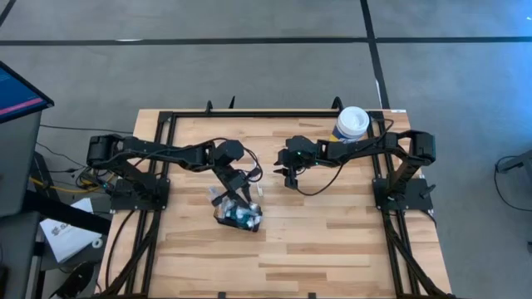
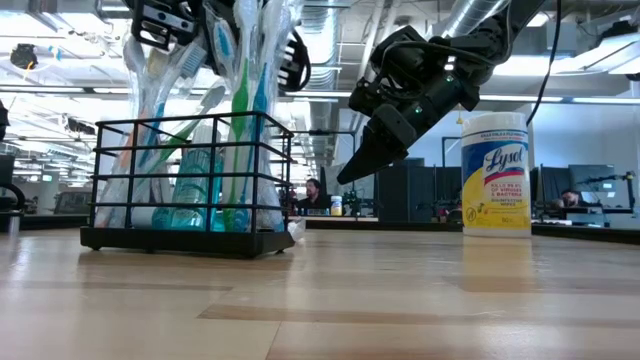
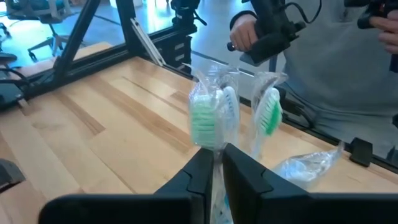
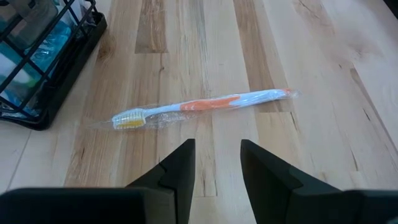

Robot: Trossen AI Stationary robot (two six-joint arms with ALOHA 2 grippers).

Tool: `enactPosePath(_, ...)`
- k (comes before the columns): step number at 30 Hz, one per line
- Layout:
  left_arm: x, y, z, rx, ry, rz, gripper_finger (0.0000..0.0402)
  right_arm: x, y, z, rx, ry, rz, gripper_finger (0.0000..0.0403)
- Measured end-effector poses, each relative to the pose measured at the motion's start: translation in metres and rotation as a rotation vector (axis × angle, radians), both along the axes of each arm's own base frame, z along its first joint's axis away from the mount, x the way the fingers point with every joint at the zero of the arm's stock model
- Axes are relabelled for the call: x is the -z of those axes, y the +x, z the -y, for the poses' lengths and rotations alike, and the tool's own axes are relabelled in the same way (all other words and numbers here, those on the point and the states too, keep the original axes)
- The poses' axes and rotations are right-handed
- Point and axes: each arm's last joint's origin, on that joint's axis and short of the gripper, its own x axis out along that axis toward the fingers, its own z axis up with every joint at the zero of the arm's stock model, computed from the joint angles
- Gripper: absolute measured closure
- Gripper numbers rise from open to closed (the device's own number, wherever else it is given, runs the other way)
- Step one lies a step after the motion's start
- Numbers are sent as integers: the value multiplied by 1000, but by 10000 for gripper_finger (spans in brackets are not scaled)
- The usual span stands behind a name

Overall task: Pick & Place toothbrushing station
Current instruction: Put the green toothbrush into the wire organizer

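The toothbrushing station [image 2: 190, 180] is a black wire basket on the table's middle [image 1: 238, 216], with several wrapped toothbrushes standing head-up in it. My left gripper [image 3: 217, 171] is just above the basket [image 1: 238, 191], shut on a wrapped green toothbrush [image 3: 208, 118]. A second green brush [image 3: 267, 115] stands beside it. My right gripper [image 4: 217, 162] hangs open to the right of the basket [image 1: 289, 176], above a wrapped orange-handled toothbrush [image 4: 205, 104] that lies flat on the table. My left gripper pinches the wrapped green toothbrush just below its bristle head [image 3: 216, 155] between its two fingers. The fingers come from the table's left, slanting a little downward, across the brush. The brush stands upright with its head above the fingers; its lower end is hidden by them.
A Lysol canister [image 1: 352, 123] stands at the far right of the table [image 2: 497, 172]. Loose clear plastic [image 3: 308, 165] lies beyond the basket. A person's hand [image 3: 245, 31] shows beyond the table's edge. The black frame [image 1: 249, 114] runs round the tabletop.
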Motion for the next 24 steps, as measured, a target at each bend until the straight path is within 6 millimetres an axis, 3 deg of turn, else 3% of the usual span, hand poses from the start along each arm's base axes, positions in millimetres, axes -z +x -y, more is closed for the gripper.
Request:
enactPosePath(16,-8,-3,-2,-40,-19,-1,357,0,0,0,0,0,0,285)
enactPosePath(24,-12,-6,-2,-104,-18,-20,322,0,0,0,0,0,-1,285)
